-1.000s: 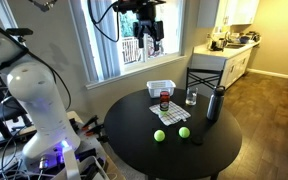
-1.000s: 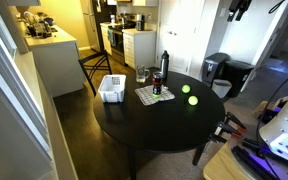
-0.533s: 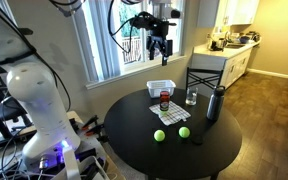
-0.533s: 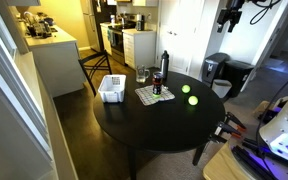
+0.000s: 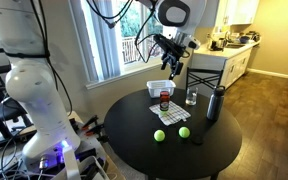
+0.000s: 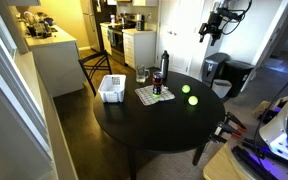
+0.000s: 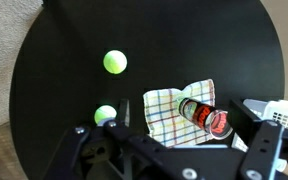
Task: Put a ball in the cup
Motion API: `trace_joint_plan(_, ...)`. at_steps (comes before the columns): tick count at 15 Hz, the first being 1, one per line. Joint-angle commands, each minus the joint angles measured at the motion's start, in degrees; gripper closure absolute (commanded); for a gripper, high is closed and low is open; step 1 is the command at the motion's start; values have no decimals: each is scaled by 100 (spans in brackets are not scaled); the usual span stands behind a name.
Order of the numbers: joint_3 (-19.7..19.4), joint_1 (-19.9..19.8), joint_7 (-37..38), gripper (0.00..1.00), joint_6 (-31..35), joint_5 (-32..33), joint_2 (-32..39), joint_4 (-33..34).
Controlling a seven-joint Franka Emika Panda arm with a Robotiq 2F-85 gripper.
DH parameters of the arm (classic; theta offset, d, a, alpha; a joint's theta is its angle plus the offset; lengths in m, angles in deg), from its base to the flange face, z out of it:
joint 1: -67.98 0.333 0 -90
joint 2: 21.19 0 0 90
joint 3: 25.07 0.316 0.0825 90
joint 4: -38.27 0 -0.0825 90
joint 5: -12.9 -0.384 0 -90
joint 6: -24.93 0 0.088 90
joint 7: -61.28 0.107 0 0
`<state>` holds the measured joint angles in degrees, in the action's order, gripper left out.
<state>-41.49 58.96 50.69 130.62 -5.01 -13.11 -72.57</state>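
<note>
Two yellow-green balls lie on the round black table: one ball [image 5: 159,135] [image 6: 192,100] [image 7: 114,62] and the other ball [image 5: 183,131] [image 6: 184,89] [image 7: 105,114] close beside it. The red cup [image 5: 164,98] [image 6: 158,88] [image 7: 204,113] with a dark lower part stands on a checked cloth [image 7: 169,115]. My gripper [image 5: 172,62] [image 6: 210,30] [image 7: 169,150] hangs high above the table, open and empty. In the wrist view its fingers frame the cup and partly cover the nearer ball.
A white basket [image 5: 160,86] [image 6: 111,87] [image 7: 279,110], a clear glass [image 5: 191,97] [image 6: 144,74] and a tall dark bottle [image 5: 215,103] [image 6: 164,68] stand on the table [image 5: 174,155] near the cup. A chair [image 5: 206,75] stands behind the table.
The arm has swung down and over toward the table. The gripper is now lower and nearer the cup. The balls and cup have not moved.
</note>
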Motion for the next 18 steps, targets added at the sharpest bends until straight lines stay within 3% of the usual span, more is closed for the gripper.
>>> trace_joint_plan(1, 320, -260, 226, 0, -319, -386, 904, 874)
trace_joint_plan(8, 764, -302, 715, 0, -172, -224, 1987, 1564)
trace_joint_plan(18, 837, -227, 738, 0, -236, 558, 2529, 1357)
